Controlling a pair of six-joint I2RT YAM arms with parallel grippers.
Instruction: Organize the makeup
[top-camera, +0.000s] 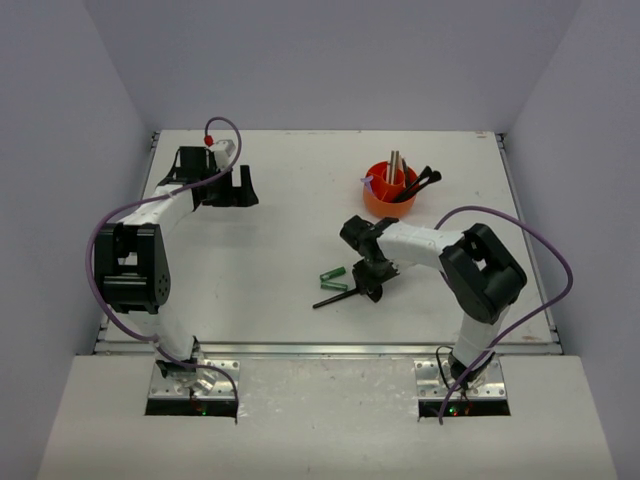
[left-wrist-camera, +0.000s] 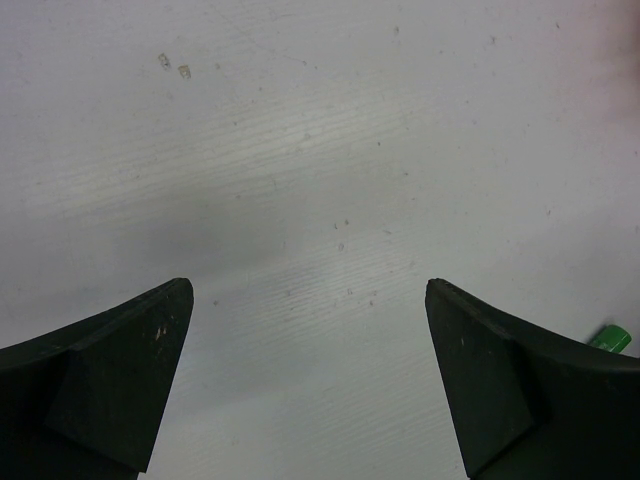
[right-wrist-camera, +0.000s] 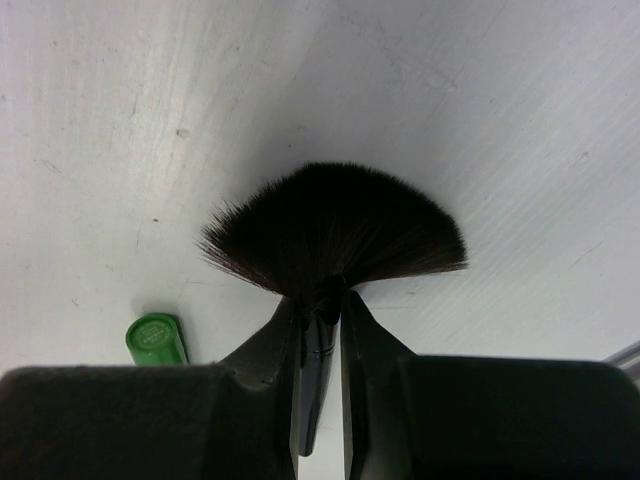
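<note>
**Securing the Fan Brush for Transfer to the Cup**

Observe the right claw pressed together on the fan brush at the narrow neck, just below the bristles. Judge this hold as chosen to spare the bristles from crushing and to leave the long handle free to enter a compartment first.

Locate the brush low at the counter, near the middle, with the handle trailing toward the near left. Cannot tell whether lifted or resting on the surface.

Find the green tube lying just beside the brush, apart from it and not yet collected.

Find the orange cup farther back on the counter, well apart from the claw. Note the tan sticks standing in it and the black brushes leaning out over its rim, presumably for sorting and easy reach.

Note the left claw spread wide apart and holding nothing, parked over bare counter at the far left, probably to stay clear of the working arm.

Expect a lift and a carry to the cup next. Guard against snagging the tube with the handle.
</note>
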